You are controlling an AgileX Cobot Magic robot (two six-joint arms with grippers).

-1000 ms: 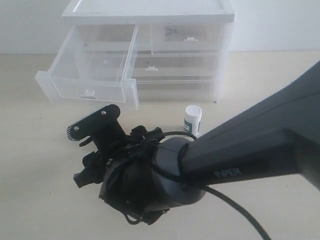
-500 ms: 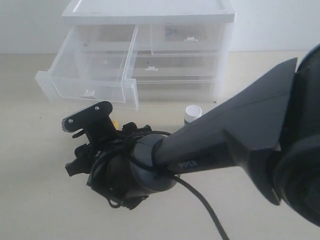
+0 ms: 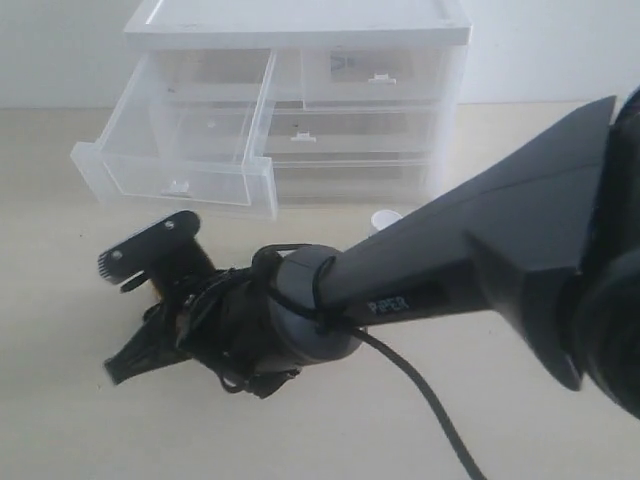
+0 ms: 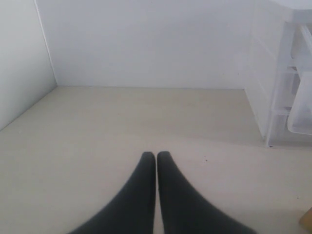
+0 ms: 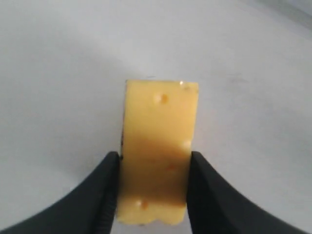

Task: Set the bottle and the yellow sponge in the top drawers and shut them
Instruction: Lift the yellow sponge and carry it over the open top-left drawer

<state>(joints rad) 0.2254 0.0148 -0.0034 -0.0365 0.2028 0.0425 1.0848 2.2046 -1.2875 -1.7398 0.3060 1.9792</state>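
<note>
My right hand pinches the yellow sponge by both sides, low on the tabletop. I'd lift straight up before swinging toward the open top drawer. My left hand rests closed, empty.

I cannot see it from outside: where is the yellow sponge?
Right wrist view: the yellow sponge sits between the right gripper's fingers, touching both.
</note>
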